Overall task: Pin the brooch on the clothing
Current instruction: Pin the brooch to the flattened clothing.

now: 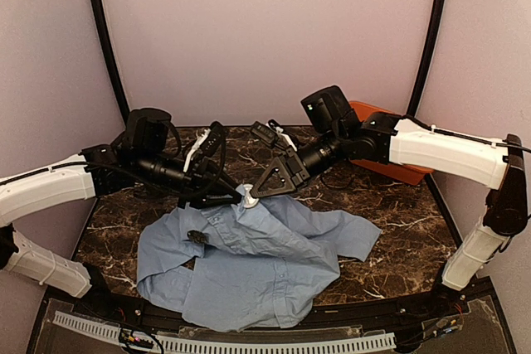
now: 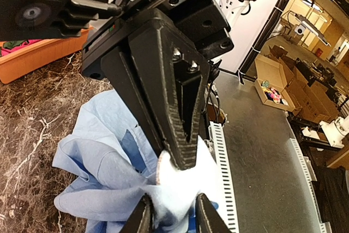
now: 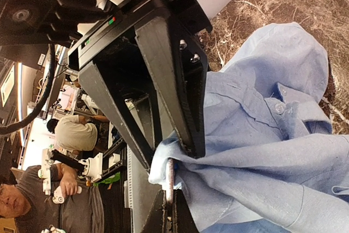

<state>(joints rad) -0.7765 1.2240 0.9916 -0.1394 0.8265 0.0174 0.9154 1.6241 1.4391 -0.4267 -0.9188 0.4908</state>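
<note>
Shirt [image 1: 265, 263]: thin light-blue cloth, crumpled, near centre of the dark, white-veined marble-look table [image 1: 390, 213]. Small white button [image 3: 279, 107] visible.
Brooch [image 1: 197, 236]: small white round disc at the shirt's raised fold, between both grippers' fingertips.
Left gripper [image 3: 177, 148]: clamped on a raised fold at the shirt's far edge.
Right gripper [image 2: 177, 162]: pinched closed on the brooch at the same fold, just beside.
Orange tray [image 1: 398, 170]: far right.

Lab with cardboard boxes [image 2: 271, 73], workers [image 3: 76, 132], robot rigs [image 2: 332, 128]
</note>
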